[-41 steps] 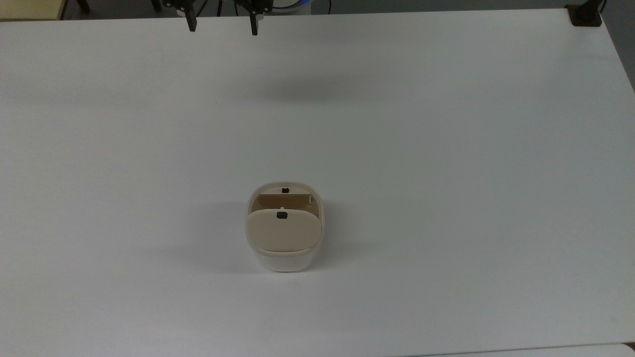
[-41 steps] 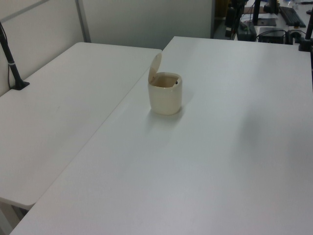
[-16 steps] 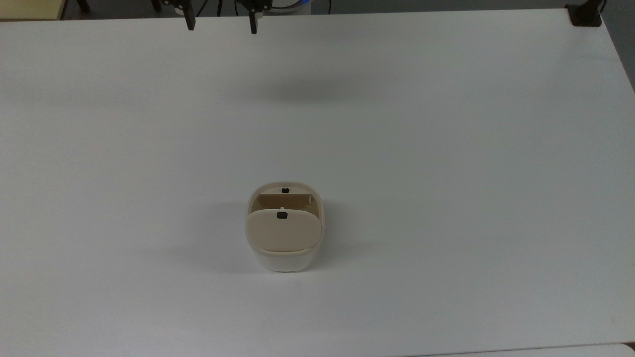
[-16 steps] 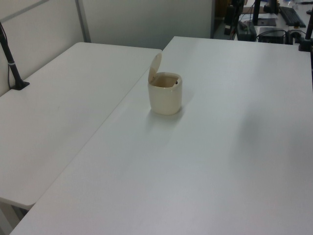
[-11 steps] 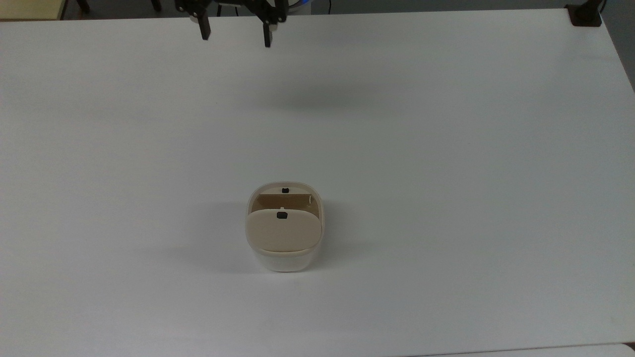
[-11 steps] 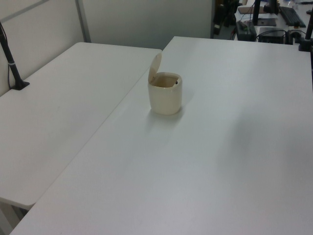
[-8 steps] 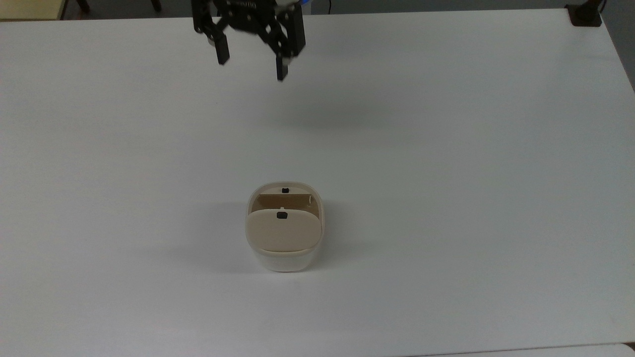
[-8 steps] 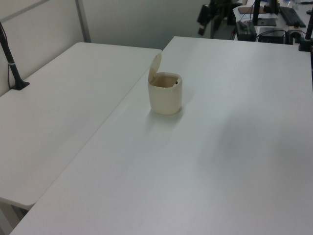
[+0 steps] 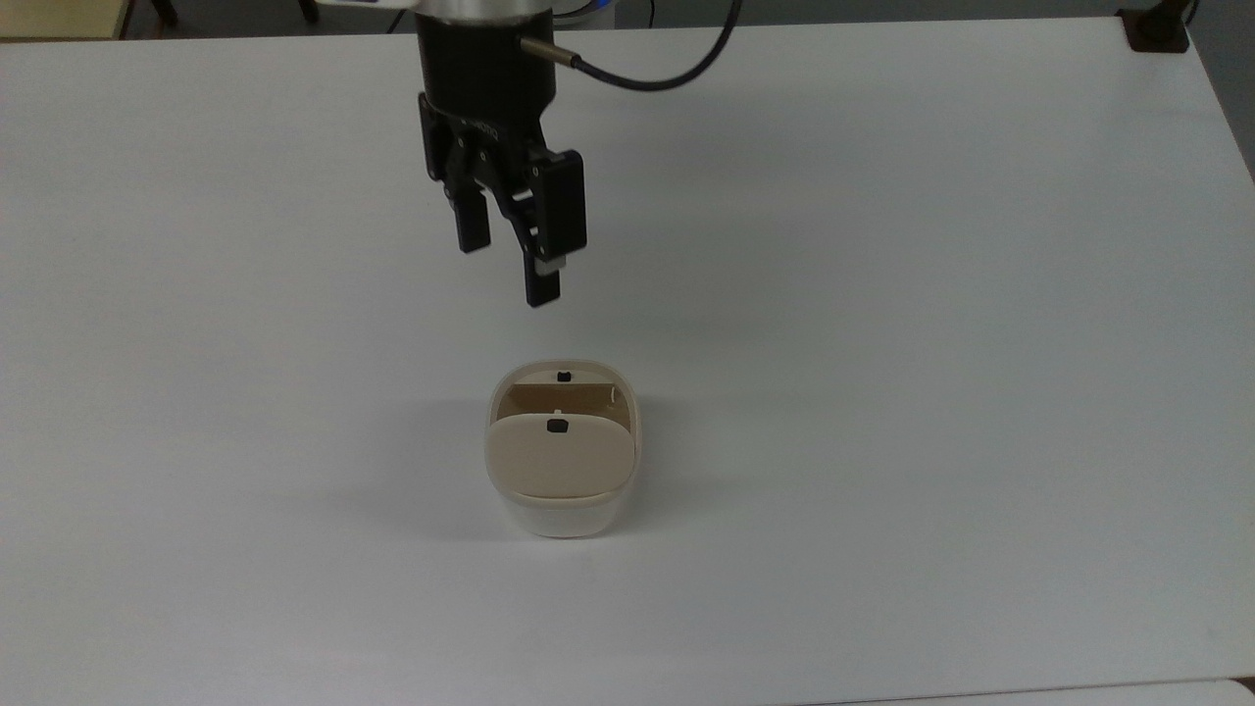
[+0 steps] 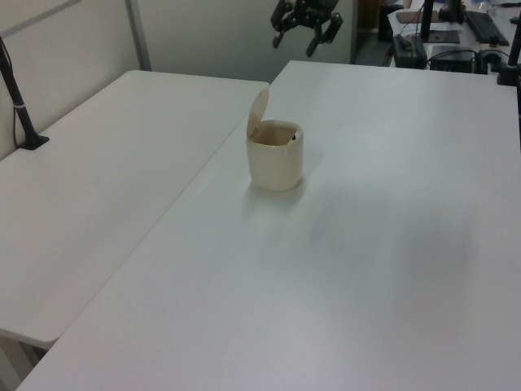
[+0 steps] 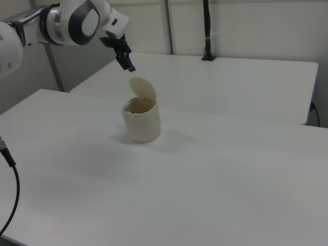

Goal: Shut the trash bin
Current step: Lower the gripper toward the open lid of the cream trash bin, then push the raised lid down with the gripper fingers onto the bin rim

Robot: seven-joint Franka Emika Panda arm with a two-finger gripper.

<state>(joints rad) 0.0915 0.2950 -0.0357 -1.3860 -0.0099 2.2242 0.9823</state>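
Note:
The cream-white trash bin (image 9: 564,518) stands on the white table, below centre in the top view. Its beige flap lid (image 9: 559,459) is tipped up on its hinge, so the mouth is uncovered. A small black button (image 9: 564,376) sits on the rim. My gripper (image 9: 508,267) hangs open in the air above the table, short of the bin on its button side, touching nothing. In the left view the gripper (image 10: 295,45) is high behind the bin (image 10: 275,161). In the right view the gripper (image 11: 129,65) hovers just up-left of the raised lid (image 11: 143,88).
A second white table (image 10: 106,179) adjoins on the left view's left, with a black post (image 10: 20,106) clamped to it. A black clamp (image 9: 1157,29) sits at the top view's upper right corner. A black cable (image 9: 637,80) trails from the arm.
The gripper has travelled from the top view's upper edge down towards the bin and has turned, still open. The bin and its lid have not moved.

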